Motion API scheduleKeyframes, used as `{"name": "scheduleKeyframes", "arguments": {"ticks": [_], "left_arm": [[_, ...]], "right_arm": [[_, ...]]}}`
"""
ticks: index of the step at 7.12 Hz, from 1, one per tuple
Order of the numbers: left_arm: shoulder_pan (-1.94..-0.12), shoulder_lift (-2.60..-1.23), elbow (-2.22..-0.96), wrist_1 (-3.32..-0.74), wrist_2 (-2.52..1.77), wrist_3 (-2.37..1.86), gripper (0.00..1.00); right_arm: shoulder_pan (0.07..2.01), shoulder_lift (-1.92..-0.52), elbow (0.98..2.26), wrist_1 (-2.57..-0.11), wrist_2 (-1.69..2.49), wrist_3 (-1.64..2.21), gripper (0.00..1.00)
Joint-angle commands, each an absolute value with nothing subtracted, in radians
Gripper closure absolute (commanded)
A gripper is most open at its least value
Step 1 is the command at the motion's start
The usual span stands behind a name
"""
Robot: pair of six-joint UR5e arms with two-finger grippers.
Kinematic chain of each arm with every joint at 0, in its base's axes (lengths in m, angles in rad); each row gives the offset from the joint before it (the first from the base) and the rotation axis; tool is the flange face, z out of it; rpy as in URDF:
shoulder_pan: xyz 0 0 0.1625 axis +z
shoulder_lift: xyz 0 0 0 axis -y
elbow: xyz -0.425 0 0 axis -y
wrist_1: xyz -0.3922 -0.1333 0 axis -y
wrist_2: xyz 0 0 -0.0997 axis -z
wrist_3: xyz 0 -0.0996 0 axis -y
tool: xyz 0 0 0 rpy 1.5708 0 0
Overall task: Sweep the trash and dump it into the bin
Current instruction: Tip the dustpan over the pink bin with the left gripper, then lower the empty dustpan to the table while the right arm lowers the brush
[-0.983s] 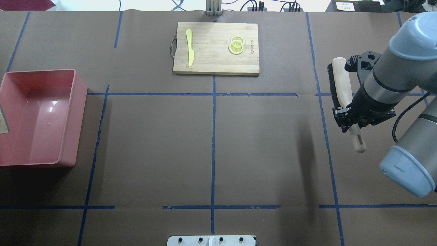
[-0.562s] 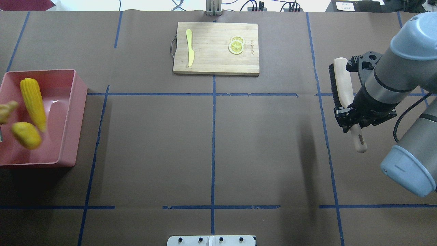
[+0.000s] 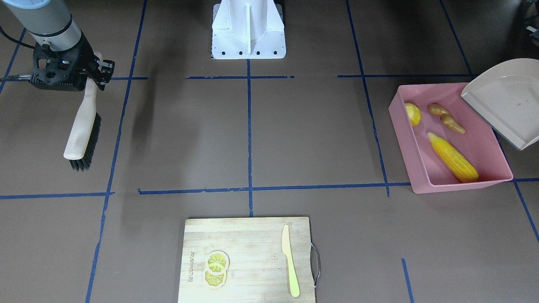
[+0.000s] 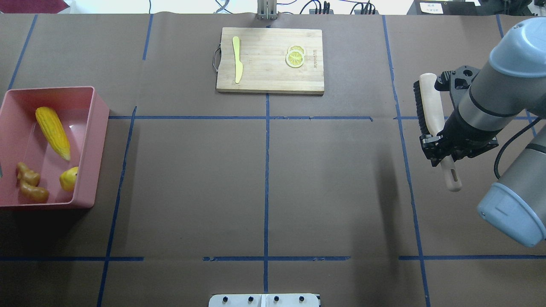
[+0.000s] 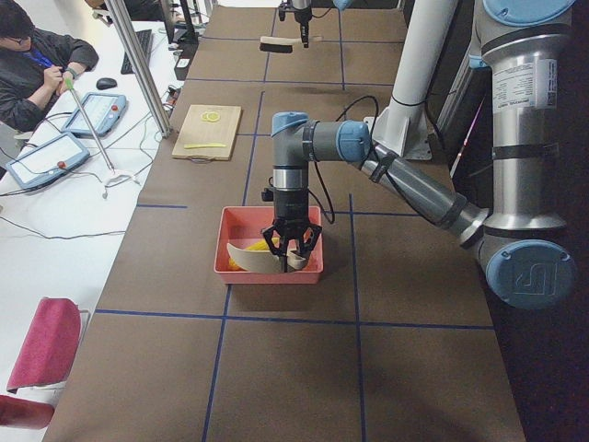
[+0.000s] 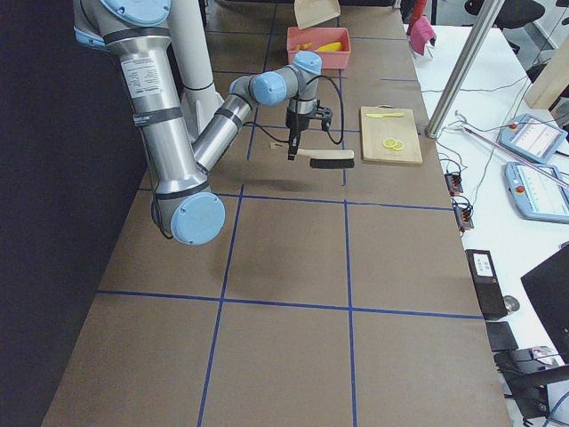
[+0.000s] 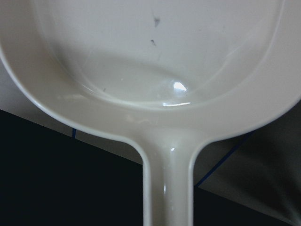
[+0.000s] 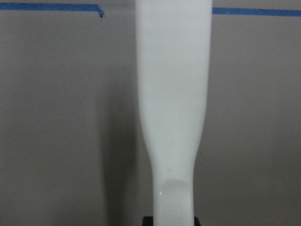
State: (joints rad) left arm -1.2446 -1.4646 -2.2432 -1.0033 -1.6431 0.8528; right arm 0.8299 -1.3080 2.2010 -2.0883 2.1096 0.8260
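Brush (image 4: 428, 102) hangs level in raised right claw (image 4: 441, 148).

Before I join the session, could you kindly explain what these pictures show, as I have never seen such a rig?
Two robot arms work at one table. The pictures come from above, from across the table, from each end, and from a camera on each wrist. The right gripper is shut on a white brush. A beige dustpan hangs at the left gripper over the pink bin; its fingers are closed on the handle. In the bin lie a corn cob, a ginger root and a yellow lump. A cutting board carries a pale knife and lemon slices.
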Motion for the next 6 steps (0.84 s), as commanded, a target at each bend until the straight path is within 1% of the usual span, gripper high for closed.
{"name": "scheduleKeyframes", "arguments": {"ticks": [1,2,3,5,6], "left_arm": [[-1.244,-1.471,-2.272,-1.002,-1.695,0.853,0.98],[-1.244,-1.511,-2.287,-1.0,-1.719,0.853,0.98],[-1.244,-1.567,-2.281,-1.0,-1.805,0.85,0.98],[-1.243,-1.656,-2.27,-0.997,-1.899,0.841,0.98],[-1.243,-1.698,-2.257,-0.997,-1.951,0.838,0.98]], "right_arm": [[0.83,-1.347,2.218,-2.088,2.109,0.822,1.0],[0.83,-1.377,2.22,-2.074,2.108,0.818,1.0],[0.83,-1.428,2.218,-2.01,2.108,0.812,1.0],[0.83,-1.553,2.214,-1.849,2.109,0.813,1.0],[0.83,-1.618,2.186,-1.75,2.111,0.822,1.0]]}}
